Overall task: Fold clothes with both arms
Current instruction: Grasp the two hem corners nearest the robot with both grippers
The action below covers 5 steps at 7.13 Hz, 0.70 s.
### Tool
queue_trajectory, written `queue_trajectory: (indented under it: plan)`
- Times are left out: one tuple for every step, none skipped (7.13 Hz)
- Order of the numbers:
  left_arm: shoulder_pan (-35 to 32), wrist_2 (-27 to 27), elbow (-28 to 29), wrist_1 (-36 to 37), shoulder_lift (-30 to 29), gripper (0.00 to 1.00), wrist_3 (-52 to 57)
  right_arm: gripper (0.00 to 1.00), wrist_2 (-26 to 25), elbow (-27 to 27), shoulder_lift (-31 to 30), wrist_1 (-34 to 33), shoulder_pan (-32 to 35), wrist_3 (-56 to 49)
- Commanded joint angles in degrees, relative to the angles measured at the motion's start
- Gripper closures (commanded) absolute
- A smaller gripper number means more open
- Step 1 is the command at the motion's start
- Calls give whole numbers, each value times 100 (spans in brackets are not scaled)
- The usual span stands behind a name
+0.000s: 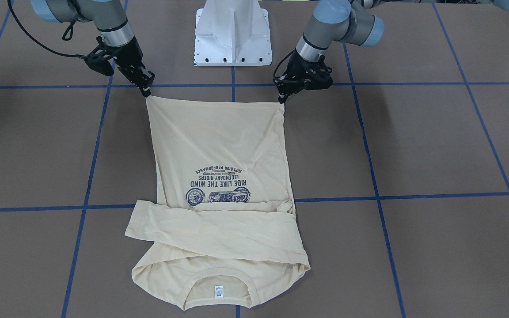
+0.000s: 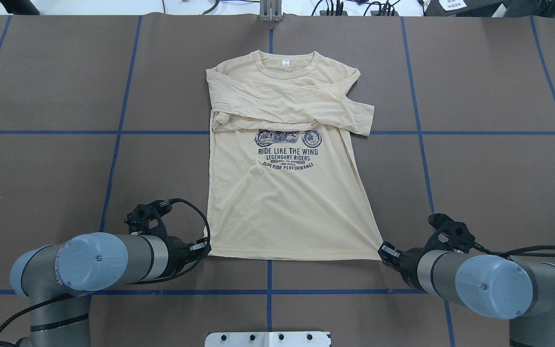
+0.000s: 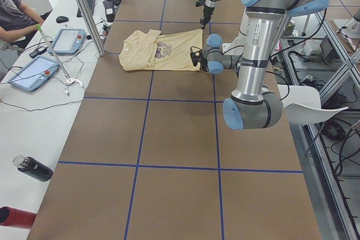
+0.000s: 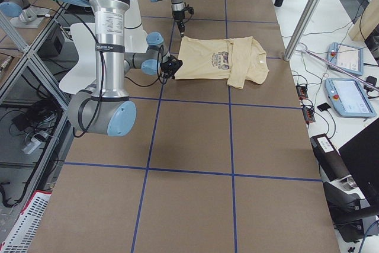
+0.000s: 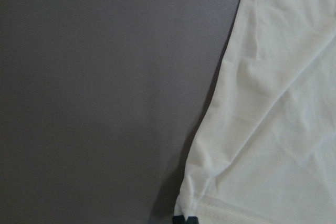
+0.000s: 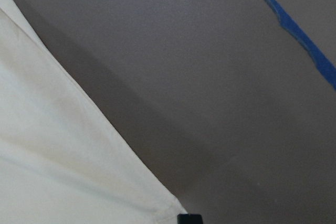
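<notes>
The cream-yellow long-sleeved T-shirt (image 2: 287,202) lies face up on the brown table, collar at the far side. Both sleeves are folded across the chest, above the navy motorcycle print (image 2: 287,139). My left gripper (image 2: 205,246) is shut on the hem's left corner, low at the table. My right gripper (image 2: 382,250) is shut on the hem's right corner. In the front-facing view the left gripper (image 1: 282,98) and right gripper (image 1: 147,92) hold the hem taut between them. The left wrist view shows the shirt's hem corner (image 5: 262,129) at the fingertip, and the right wrist view shows the other corner (image 6: 63,156).
The white pedestal base (image 1: 232,35) stands just behind the hem, between the arms. Blue tape lines (image 2: 118,130) grid the brown table. Beyond the collar, an operators' bench holds tablets (image 3: 34,74) and a dark bottle (image 3: 34,168).
</notes>
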Motion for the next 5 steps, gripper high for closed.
queue_trajectory:
  plan:
    - [-39, 8, -575, -2, 430, 100, 0, 100, 6, 105, 0, 3, 0, 0]
    - [30, 17, -1083, -2, 860, 100, 0, 100, 6, 210, 0, -6, -17, 9]
    - [118, 9, -1358, -2, 1047, 100, -53, 100, 136, 307, 0, -6, -113, 44]
    - [397, 26, -1413, -11, 1067, 100, -566, 100, 381, 517, -122, -6, -245, 53]
    - [565, 26, -1605, -2, 1093, 100, -780, 100, 418, 823, -332, -6, -507, 62]
